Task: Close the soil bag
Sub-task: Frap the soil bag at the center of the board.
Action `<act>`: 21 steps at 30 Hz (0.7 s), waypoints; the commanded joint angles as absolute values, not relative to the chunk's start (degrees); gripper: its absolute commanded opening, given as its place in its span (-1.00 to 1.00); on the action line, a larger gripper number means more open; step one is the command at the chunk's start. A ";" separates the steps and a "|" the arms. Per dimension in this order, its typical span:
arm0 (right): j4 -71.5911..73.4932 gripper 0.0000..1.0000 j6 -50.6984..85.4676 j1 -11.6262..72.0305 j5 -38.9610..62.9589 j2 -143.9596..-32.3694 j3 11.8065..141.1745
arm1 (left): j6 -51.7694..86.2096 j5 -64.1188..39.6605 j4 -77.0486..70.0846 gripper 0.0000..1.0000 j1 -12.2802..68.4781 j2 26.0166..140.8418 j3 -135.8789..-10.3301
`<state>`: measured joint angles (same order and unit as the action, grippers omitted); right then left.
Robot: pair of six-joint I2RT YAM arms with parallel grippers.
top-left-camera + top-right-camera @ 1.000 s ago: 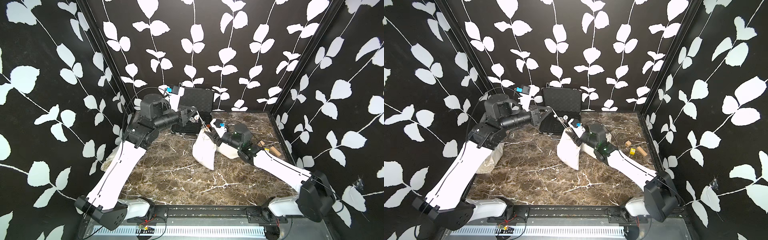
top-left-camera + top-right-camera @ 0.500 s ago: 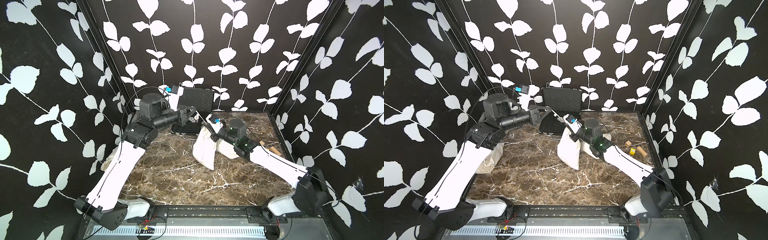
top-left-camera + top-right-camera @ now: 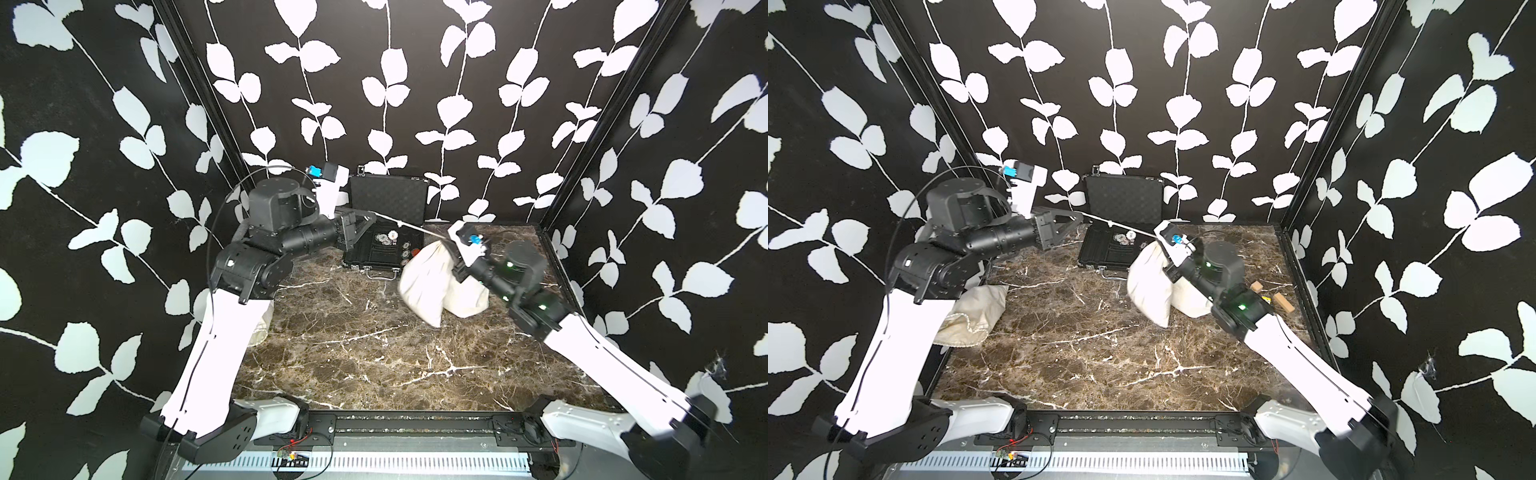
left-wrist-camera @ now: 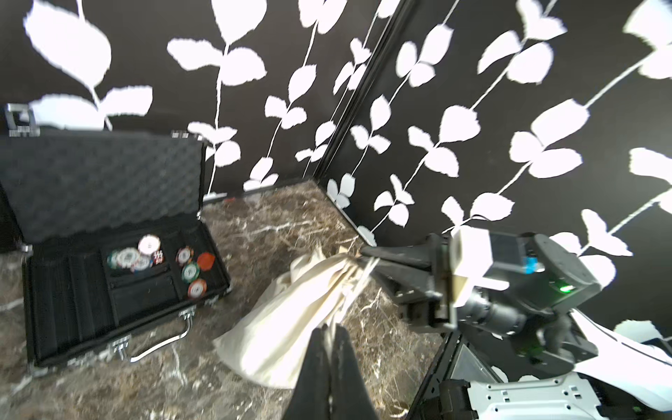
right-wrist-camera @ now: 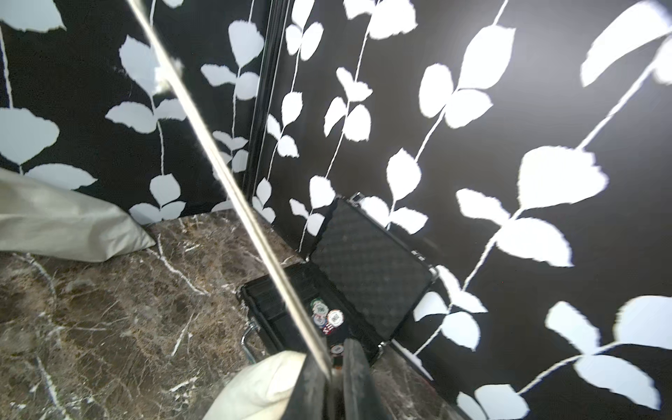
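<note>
Change: right gripper (image 5: 331, 358) has narrowed onto drawstring (image 3: 403, 225) at soil bag (image 3: 424, 278) neck; cord stretched longer, taut.
Hold: left gripper (image 4: 329, 329) pinched shut on drawstring.
Position: bag toward tabletop's (image 3: 353, 365) back-right corner; open room frontward.

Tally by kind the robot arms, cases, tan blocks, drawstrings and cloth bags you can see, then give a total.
Robot arms: 2, left arm, right arm.
Cases: 1, the open case.
Tan blocks: 2.
Drawstring: 1.
Cloth bags: 2 sure, the soil bag and a spare bag by the left arm; a pale lump under the right arm may be a third.
Total: 8, perhaps 9.
</note>
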<state>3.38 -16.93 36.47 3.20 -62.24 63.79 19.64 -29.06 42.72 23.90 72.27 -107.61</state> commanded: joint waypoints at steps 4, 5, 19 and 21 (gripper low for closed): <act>-13.54 -0.74 -17.80 29.40 -21.33 -62.91 55.04 | 21.32 -22.29 28.79 -1.00 20.94 64.53 -105.72; -12.51 -0.73 -16.75 28.03 -21.23 -63.80 52.82 | 21.76 -22.40 28.12 -1.00 20.87 64.62 -104.31; -8.21 -0.71 -11.79 19.58 -14.17 -76.58 49.55 | 25.54 -25.84 22.49 -1.00 14.96 64.98 -93.38; -10.86 -0.75 -12.48 19.60 -11.04 -74.87 52.05 | 24.07 -27.80 23.22 -1.00 14.94 65.27 -94.07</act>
